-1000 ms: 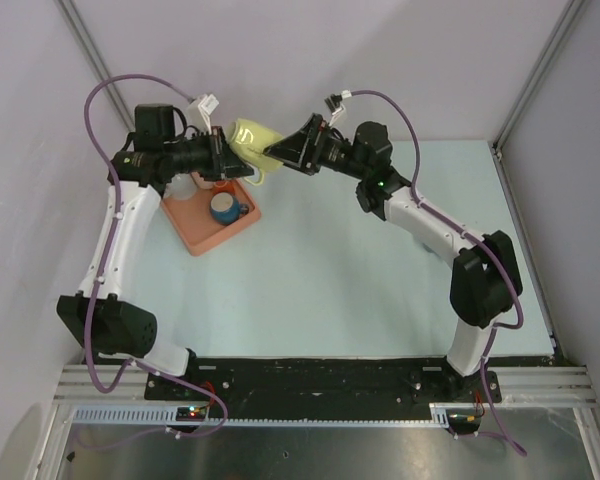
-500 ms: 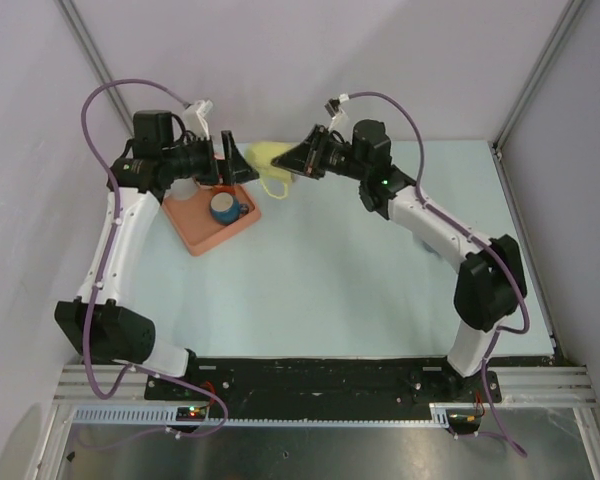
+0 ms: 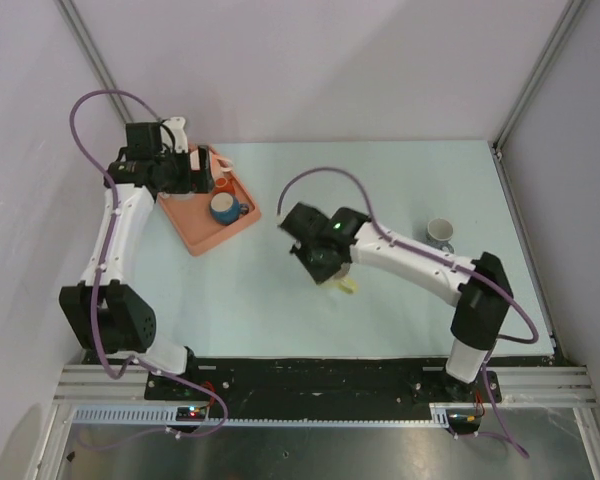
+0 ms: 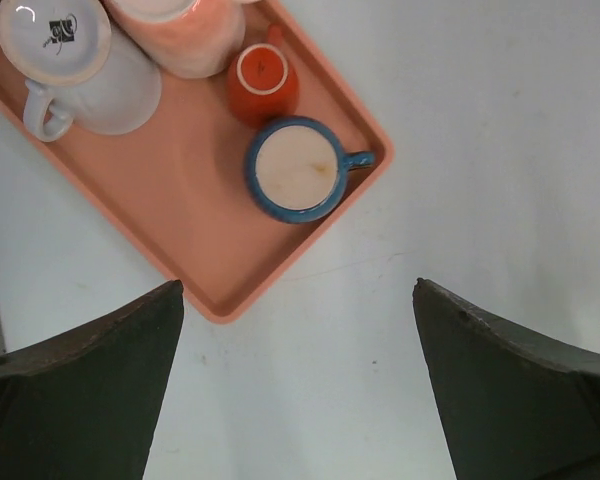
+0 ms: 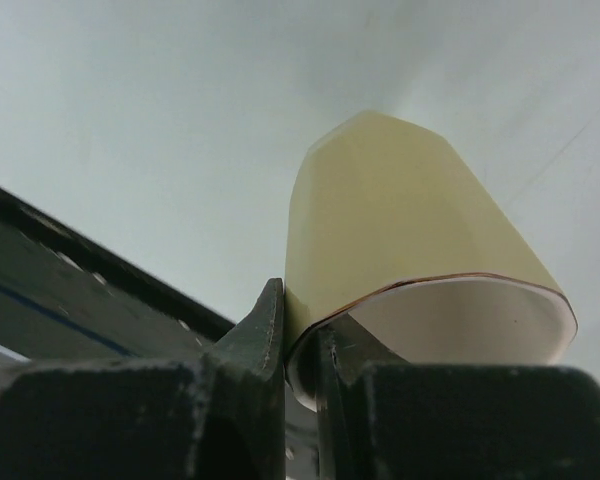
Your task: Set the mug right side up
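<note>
one yellow mug (image 5: 410, 230), rim pinched in the right pincer (image 5: 298, 325)

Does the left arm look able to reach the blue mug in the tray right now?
Probably yes. The left gripper hangs open above the tray, and the blue mug stands uncovered near its corner; only a small orange cup crowds one side.

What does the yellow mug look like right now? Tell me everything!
The yellow mug is pale and glossy, like ceramic, with flat facets on its sides, a white inside and a thin dark line around the rim. The right gripper pinches its rim wall between both fingers. No handle shows in the wrist view.
</note>
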